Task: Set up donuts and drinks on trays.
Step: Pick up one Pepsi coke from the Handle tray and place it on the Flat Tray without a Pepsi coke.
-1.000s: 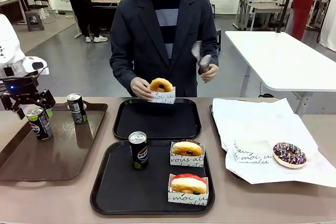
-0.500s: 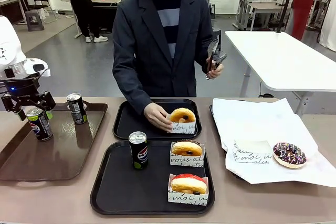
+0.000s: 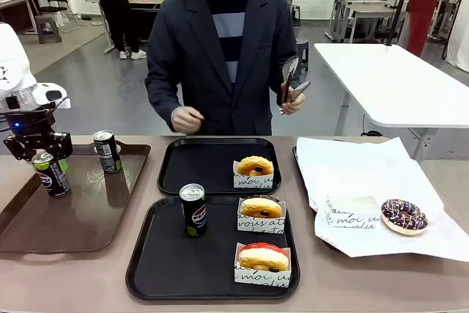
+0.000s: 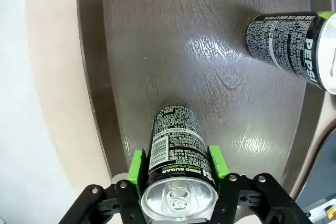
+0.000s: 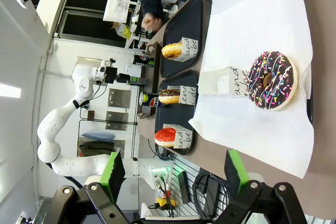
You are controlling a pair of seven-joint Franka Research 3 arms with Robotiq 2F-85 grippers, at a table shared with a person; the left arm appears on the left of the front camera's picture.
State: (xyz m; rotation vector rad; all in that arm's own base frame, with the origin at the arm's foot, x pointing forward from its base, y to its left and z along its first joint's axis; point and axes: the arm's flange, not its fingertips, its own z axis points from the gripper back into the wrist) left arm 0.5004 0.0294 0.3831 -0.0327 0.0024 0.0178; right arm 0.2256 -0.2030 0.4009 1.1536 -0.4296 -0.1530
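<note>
Drinks first: your left gripper (image 4: 178, 167) has just shut on the can (image 3: 51, 175) at the left edge of the brown tray (image 3: 88, 232). A second ago its fingers stood apart on either side of that can; now both green pads (image 4: 137, 165) press its wall just under the rim. The can leans a little in the front view and may already be clear of the tray floor, though you can't be sure from this angle. The second can (image 3: 107, 151) stands upright at the brown tray's far edge, untouched.

The person has also set a yellow-glazed donut (image 3: 254, 166) in its paper sleeve on the far black tray (image 3: 183, 174), toward its near right corner. The hand (image 3: 187, 118) has drawn back, and the other one keeps the tongs (image 3: 290, 86). That tray now has one donut and no drink, so the can you hold looks like the one to go there.

The near black tray (image 3: 154, 269) carries a third can (image 3: 193, 210) by its far edge and two donuts (image 3: 261, 207) along its right edge. Your right gripper (image 5: 173, 174) hangs wide open and empty, facing the sprinkled donut (image 5: 270, 80) on the white paper (image 3: 352, 166) at the desk's right edge.
</note>
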